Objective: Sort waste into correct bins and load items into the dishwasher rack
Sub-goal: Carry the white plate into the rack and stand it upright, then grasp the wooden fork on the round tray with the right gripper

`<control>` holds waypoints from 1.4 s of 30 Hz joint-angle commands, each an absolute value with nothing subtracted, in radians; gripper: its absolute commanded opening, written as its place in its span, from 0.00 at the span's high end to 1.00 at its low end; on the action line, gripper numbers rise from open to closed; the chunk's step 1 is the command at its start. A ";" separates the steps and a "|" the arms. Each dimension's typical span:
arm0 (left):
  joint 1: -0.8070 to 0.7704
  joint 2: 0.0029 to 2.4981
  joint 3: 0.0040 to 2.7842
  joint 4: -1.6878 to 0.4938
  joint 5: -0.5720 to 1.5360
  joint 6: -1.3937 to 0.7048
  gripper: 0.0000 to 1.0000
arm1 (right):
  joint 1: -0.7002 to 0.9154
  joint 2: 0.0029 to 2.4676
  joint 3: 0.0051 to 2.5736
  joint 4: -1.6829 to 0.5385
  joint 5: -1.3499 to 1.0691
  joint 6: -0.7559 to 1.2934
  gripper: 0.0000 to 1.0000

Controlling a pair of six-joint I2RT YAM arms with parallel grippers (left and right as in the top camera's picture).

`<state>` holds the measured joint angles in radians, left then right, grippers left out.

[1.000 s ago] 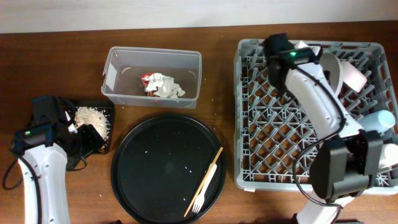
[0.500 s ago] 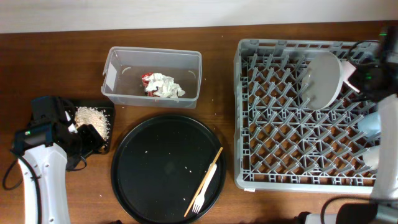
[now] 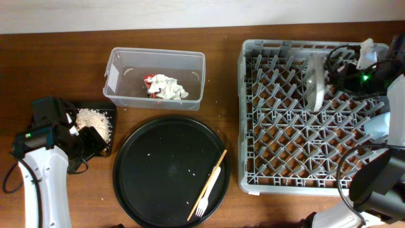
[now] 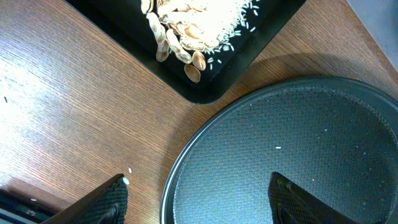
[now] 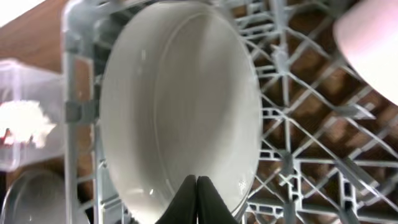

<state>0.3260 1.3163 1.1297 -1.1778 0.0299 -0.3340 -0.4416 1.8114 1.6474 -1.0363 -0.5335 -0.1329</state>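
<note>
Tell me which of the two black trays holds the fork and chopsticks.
The large round black tray; the fork and chopsticks lie near its right rim. The small rectangular tray holds crumbly food.

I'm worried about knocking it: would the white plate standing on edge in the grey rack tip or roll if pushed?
The white plate stands on edge among the pegs of the grey rack, so a sideways push would probably only lean it against them. Its round rim might let it roll slightly. Its glossy surface looks slippery.
</note>
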 commanded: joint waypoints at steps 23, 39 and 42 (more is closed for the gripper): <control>0.330 1.302 1.143 -1.179 0.038 -0.344 0.19 | 0.116 1.403 1.629 -1.526 -0.424 0.161 0.50; 0.330 1.302 1.143 -1.184 0.049 -0.344 0.18 | 0.893 1.674 1.068 -0.881 -0.171 0.815 0.37; 0.330 1.302 1.143 -1.184 0.049 -0.344 0.18 | 0.892 1.802 1.068 -0.865 -0.170 0.855 0.37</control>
